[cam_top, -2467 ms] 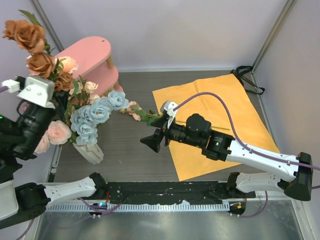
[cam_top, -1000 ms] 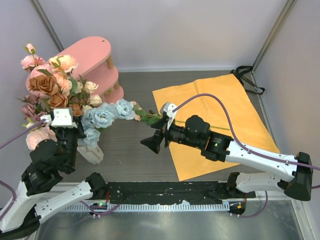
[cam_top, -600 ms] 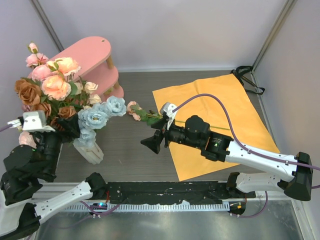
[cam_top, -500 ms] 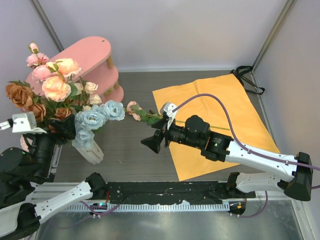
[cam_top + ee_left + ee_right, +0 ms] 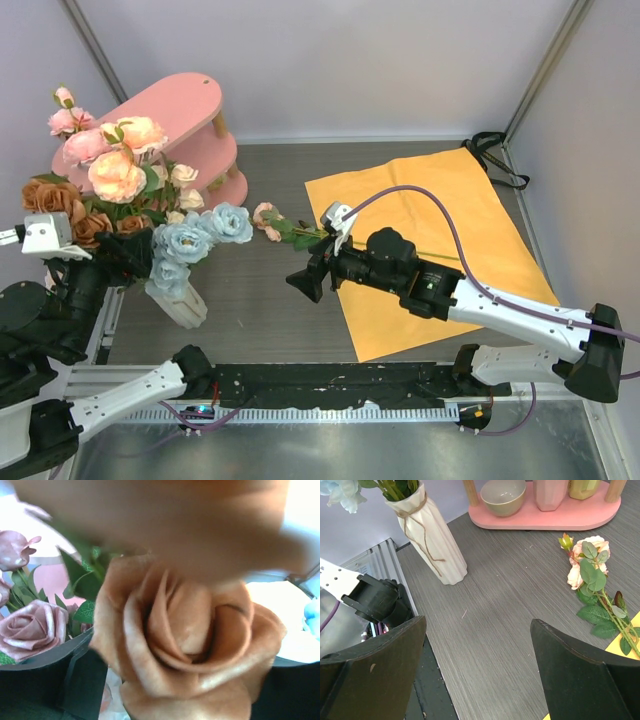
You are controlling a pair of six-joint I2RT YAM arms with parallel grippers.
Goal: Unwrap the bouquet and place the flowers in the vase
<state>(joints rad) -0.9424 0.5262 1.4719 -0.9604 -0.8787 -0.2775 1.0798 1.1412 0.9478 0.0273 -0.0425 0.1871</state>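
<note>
The ribbed cream vase point(image 5: 180, 302) point(image 5: 433, 542) stands at the table's front left, holding the flowers point(image 5: 190, 236): blue, peach, pink and brown blooms. My left gripper point(image 5: 128, 256) sits among their leaves just left of the vase. Its dark fingers point(image 5: 45, 680) stand wide apart, with a brown rose point(image 5: 190, 645) filling the left wrist view. One pink flower stem point(image 5: 272, 222) point(image 5: 587, 565) lies on the table. My right gripper point(image 5: 305, 283) point(image 5: 477, 630) hovers open and empty just in front of it. The bouquet's orange sheet point(image 5: 450, 230) lies flat at the right.
A pink two-tier shelf point(image 5: 180, 108) point(image 5: 545, 519) stands at the back left with a bowl point(image 5: 502, 496) and cups on its lower tier. A black ribbon point(image 5: 495, 150) lies at the sheet's far corner. Grey walls close in the back and sides.
My left arm lowered the bunch into the vase, then opened its jaws and drew back left. The blooms now stand on their own. My right gripper barely moved.
</note>
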